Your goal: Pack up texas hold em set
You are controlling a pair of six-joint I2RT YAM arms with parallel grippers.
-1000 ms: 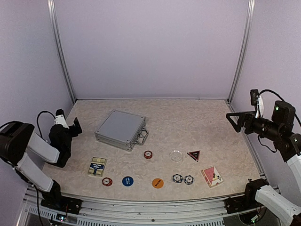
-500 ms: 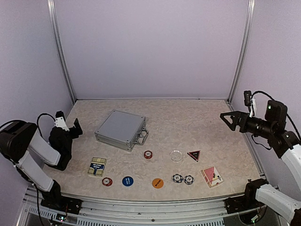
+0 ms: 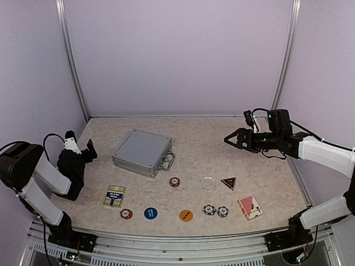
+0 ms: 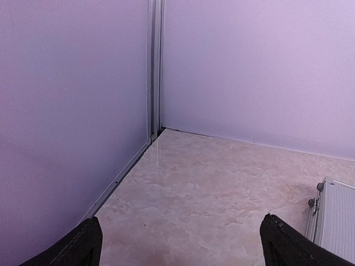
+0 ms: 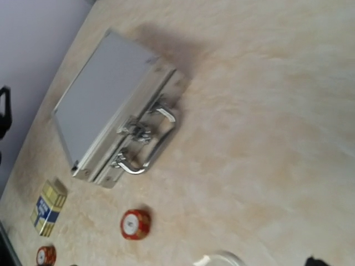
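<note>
Two pairs of jaws stand wide apart, holding nothing: our left gripper (image 4: pixel 180 246) left of the shut briefcase (image 3: pixel 142 152), our right gripper (image 3: pixel 230 142) well to its right. We judge the briefcase stiff, smooth-skinned and heavy, best worked at the handle (image 3: pixel 168 161) on its right edge. In front of it lie a card deck (image 3: pixel 115 195), chips (image 3: pixel 126 213), discs (image 3: pixel 150 213), a triangle (image 3: pixel 228 182) and a second deck (image 3: pixel 250 207), all light, thin and slippery; we'd pinch them by their rims.

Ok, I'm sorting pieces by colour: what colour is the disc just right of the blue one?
Orange disc, dark print; shows best in the top external view.
</note>
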